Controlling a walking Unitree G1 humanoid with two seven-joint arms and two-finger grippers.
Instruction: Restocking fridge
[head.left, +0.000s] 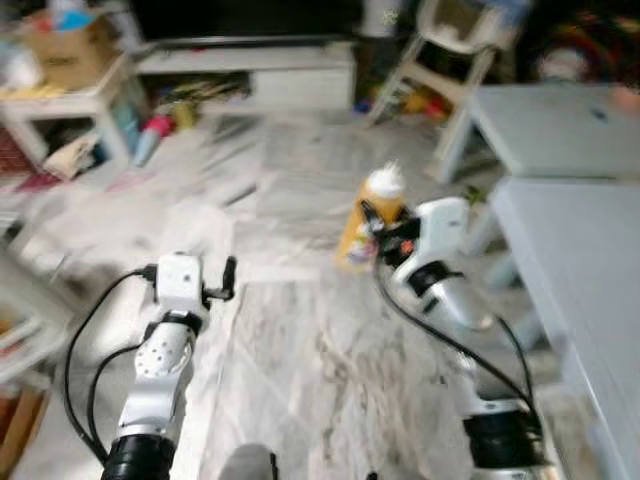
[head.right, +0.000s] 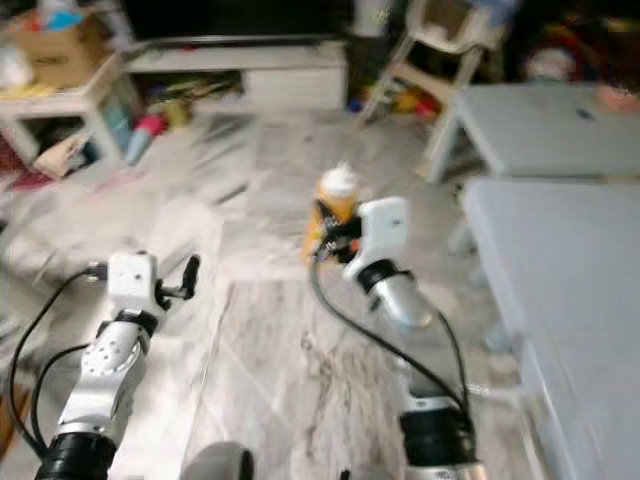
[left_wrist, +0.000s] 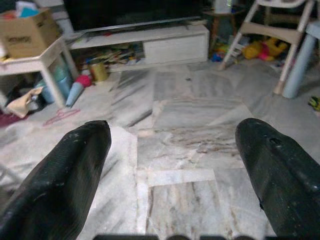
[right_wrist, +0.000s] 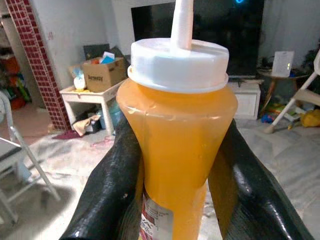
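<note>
Bottle (right_wrist: 177, 150) of orange sauce with a white cap sits upright in the right gripper (head.left: 372, 238), whose two black fingers (right_wrist: 107, 190) press on its sides, up above the floor. Under it, the marble floor (head.left: 300, 350) is pale and streaky. A grey table (head.left: 590, 250) stands on the right. Far back are a long white TV stand (head.left: 250, 70), a small white side table (head.left: 70, 100) with a cardboard box (left_wrist: 27, 32), and toys. The left gripper (left_wrist: 170, 165) is wide open and holds nothing.
</note>
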